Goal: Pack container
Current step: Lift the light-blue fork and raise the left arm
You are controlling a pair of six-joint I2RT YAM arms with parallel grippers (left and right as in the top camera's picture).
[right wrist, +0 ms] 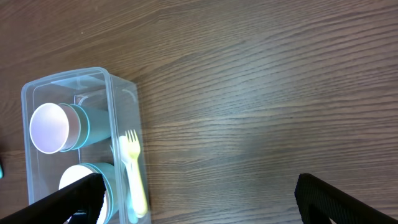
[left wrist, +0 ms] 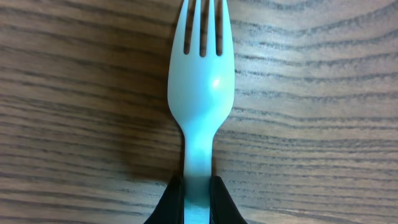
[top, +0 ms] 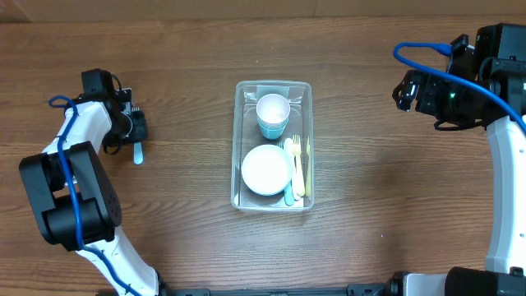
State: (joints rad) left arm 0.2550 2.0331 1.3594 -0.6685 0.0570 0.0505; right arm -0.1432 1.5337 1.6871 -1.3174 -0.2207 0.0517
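A pale blue plastic fork (left wrist: 200, 93) lies flat on the wooden table with its tines pointing away from my left gripper (left wrist: 199, 202), which is shut on the handle. From above, this fork (top: 138, 152) is at the far left, just below the left gripper (top: 134, 130). The clear container (top: 236, 144) stands mid-table. It holds a teal cup (top: 273, 115), a round bowl (top: 265, 170), a yellow fork (top: 299, 164) and a pale utensil (top: 289, 177). My right gripper (top: 403, 90) hovers open at the upper right, apart from the container (right wrist: 124, 93), with nothing between its fingers (right wrist: 336, 199).
Bare wood-grain tabletop (top: 386, 189) lies on both sides of the container. The left arm's black base link (top: 70, 193) stands at the lower left. A blue cable (top: 427, 62) loops over the right arm.
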